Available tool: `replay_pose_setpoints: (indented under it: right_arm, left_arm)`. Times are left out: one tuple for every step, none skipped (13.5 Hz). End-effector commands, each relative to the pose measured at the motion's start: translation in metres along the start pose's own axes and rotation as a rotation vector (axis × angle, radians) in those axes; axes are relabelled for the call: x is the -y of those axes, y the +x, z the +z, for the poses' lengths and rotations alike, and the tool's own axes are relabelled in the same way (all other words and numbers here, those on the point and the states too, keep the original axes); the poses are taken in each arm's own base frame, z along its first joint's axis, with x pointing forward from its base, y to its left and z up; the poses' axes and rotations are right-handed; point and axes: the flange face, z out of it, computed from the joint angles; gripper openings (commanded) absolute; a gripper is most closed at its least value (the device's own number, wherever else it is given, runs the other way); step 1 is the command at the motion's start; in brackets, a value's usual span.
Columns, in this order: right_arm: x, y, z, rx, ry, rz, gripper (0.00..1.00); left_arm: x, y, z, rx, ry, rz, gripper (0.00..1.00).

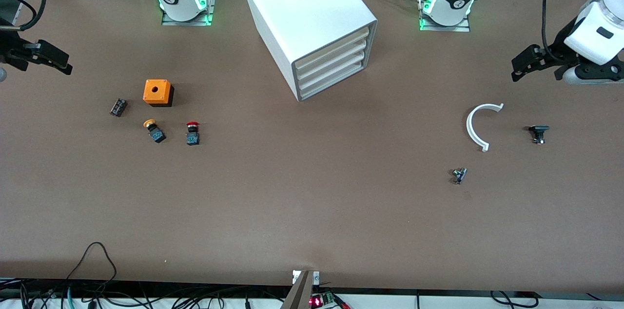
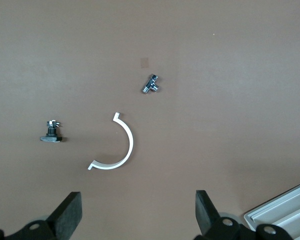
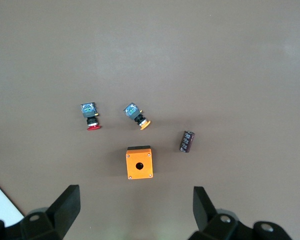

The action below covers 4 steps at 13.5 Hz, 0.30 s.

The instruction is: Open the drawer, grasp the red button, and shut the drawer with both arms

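A brown table (image 1: 312,211) carries a big white cabinet (image 1: 302,11) between the 2 arm bases, its 4 cream drawers (image 1: 331,63) all shut. The left gripper (image 1: 524,63) hangs above the left arm's end of the table, fingers (image 2: 70,212) spread wide and empty; the right gripper (image 1: 53,60) hangs above the right arm's end, equally wide and empty. Toward the right arm's end sit an orange box (image 1: 158,92), the red-capped button (image 1: 192,133) lying on the table nearer the front camera, an orange-capped button (image 1: 155,131) beside it, and a small dark block (image 1: 118,107). Toward the left arm's end lie a white curved clip (image 1: 478,126), a black bolt piece (image 1: 538,132) and a metal fitting (image 1: 458,175).
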Motion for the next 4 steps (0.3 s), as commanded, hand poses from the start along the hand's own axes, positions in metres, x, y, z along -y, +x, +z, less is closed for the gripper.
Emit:
replay_pose_setpoints:
  right_arm:
    - [0.0011,-0.0031,-0.0020,0.001,0.015,0.012,1.00]
    - [0.0012,-0.0022,-0.0004,0.004,0.014,0.010,1.00]
    - [0.0013,-0.0017,0.0004,0.006,0.014,0.007,1.00]
    - [0.0005,-0.0017,0.0004,0.006,0.014,0.006,1.00]
  left_arm:
    - [0.0040,0.0005,-0.0062,-0.013,0.004,0.032,1.00]
    - [0.0040,0.0009,-0.0054,-0.012,0.004,0.033,1.00]
    - [0.0057,0.0011,-0.0054,-0.012,0.004,0.033,1.00]
    - [0.0057,0.0006,-0.0062,-0.013,0.004,0.032,1.00]
